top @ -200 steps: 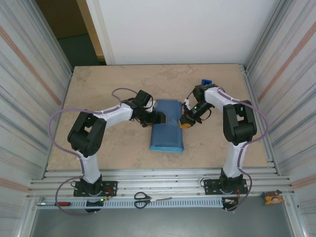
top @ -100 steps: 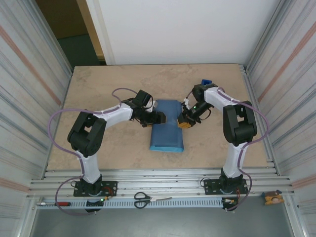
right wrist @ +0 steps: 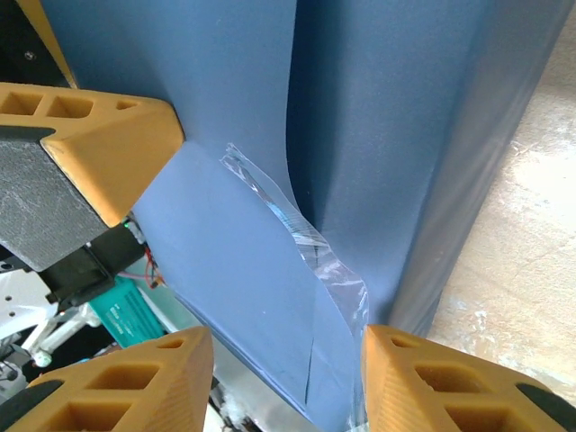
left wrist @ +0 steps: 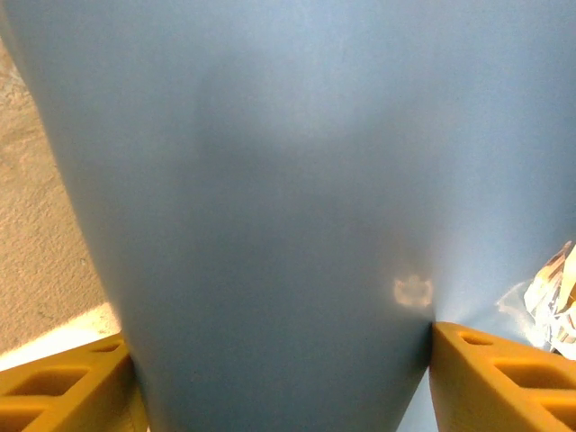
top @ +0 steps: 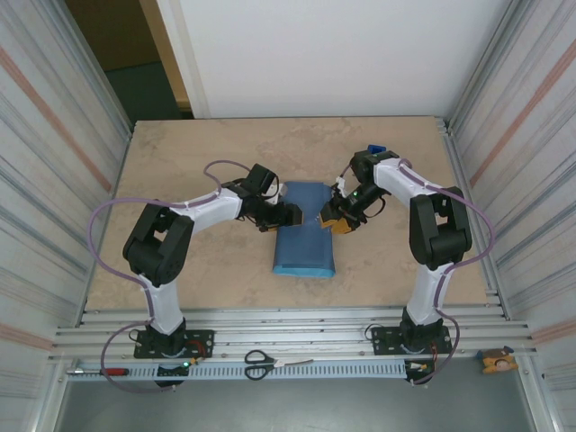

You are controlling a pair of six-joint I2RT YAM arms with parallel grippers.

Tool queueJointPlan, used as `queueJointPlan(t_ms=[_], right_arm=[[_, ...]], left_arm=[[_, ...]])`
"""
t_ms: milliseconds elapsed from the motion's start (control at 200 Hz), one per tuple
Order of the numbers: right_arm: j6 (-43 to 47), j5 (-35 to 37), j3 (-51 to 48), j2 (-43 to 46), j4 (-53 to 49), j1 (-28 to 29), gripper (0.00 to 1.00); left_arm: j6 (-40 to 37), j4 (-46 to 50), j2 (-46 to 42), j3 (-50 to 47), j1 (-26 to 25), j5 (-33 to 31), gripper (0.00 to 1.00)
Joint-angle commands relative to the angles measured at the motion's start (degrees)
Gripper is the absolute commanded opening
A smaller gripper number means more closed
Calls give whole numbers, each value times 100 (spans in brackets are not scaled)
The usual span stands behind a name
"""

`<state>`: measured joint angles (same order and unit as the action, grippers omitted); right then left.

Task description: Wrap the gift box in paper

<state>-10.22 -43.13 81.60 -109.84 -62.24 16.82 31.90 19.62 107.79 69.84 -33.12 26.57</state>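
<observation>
My left hand (top: 287, 215) clasps the smooth blue paper (top: 304, 252) at its left edge; my right hand (top: 333, 222), released, straddles crinkled clear tape (right wrist: 315, 252); open desk (top: 378, 270) surrounds.

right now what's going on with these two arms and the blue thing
Two robot arms are wrapping a parcel in the middle of the beige table. A large sheet of blue wrapping paper is folded over into a flat bundle. The left gripper is at the bundle's left edge, its fingers pressed against the paper on both sides. The right gripper is at the right edge with its jaws apart, over a strip of clear tape stuck along a paper seam.
</observation>
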Motion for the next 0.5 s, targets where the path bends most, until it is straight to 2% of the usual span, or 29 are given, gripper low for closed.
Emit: queueJointPlan(t_ms=[0,215,491], right_arm=[[-165,22,127,169,44,44,46],[-340,261,160,54,101,85,35],[-506,804,326,-50,-113,183,38]], left_arm=[[-108,572,647,-413,-238,-482,74],[-106,560,639,-416,-230,-463,73],[-122,570,646,-393,-232,-451,73]])
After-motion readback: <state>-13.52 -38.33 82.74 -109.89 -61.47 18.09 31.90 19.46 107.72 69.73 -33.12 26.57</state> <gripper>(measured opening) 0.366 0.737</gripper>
